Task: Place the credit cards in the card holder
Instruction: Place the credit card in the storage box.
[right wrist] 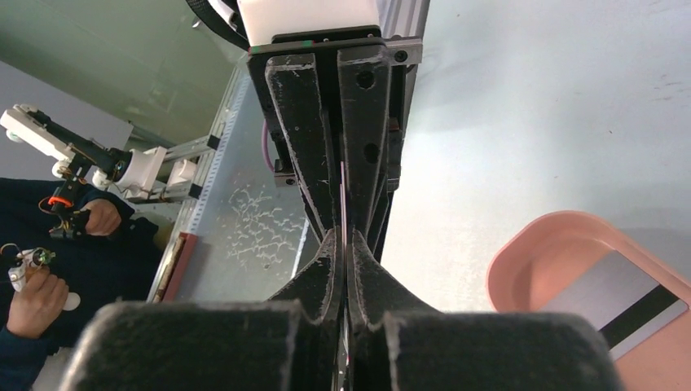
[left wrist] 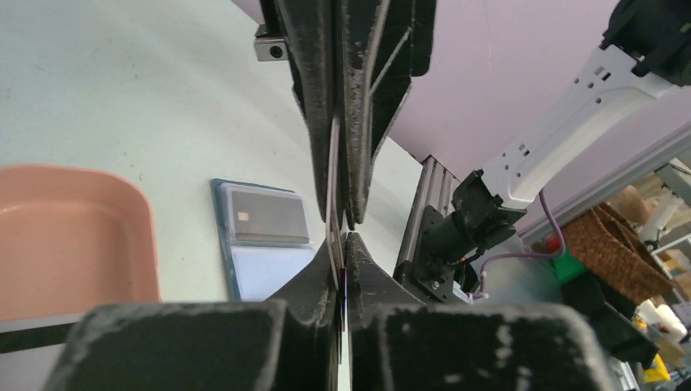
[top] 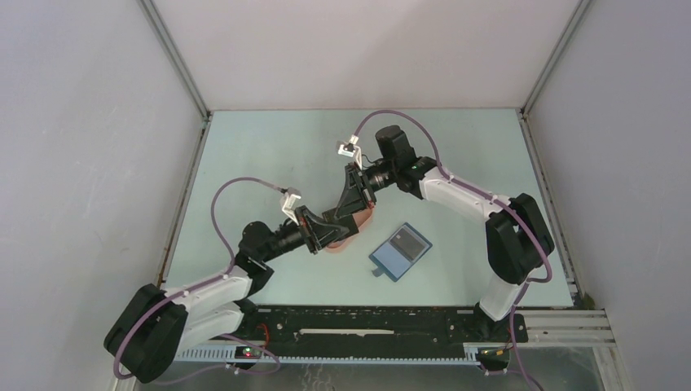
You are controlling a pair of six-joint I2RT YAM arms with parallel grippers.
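Step in hand: card transfer between the arms, held above the pink tray [left wrist: 73, 244]. This is judged to be a re-grip before insertion.
Left gripper [left wrist: 344, 244]: clenched on the held card [left wrist: 333, 187], which runs edge-on through its slit.
Right gripper [right wrist: 343, 240]: clenched on the same card from the opposite end, tips almost touching the left tips.
Held card: roughly flat, with its black face seen from above.
Card holder [top: 399, 251]: lies open and flat on the table [top: 285, 147], at 4 o'clock from the meeting grippers in the top view and apart from the tray.
Card holder face: a grey rectangle with a small pale square shows on it. Whether this is a seated card or a pocket cannot be told.
Remaining card [right wrist: 615, 297]: grey with a black stripe, lying flat in the tray.
Next move calls for: one gripper to let go, and the other to carry the card towards 4 o'clock. The card edge must then line up with a pocket mouth, with the holder steadied against sliding.
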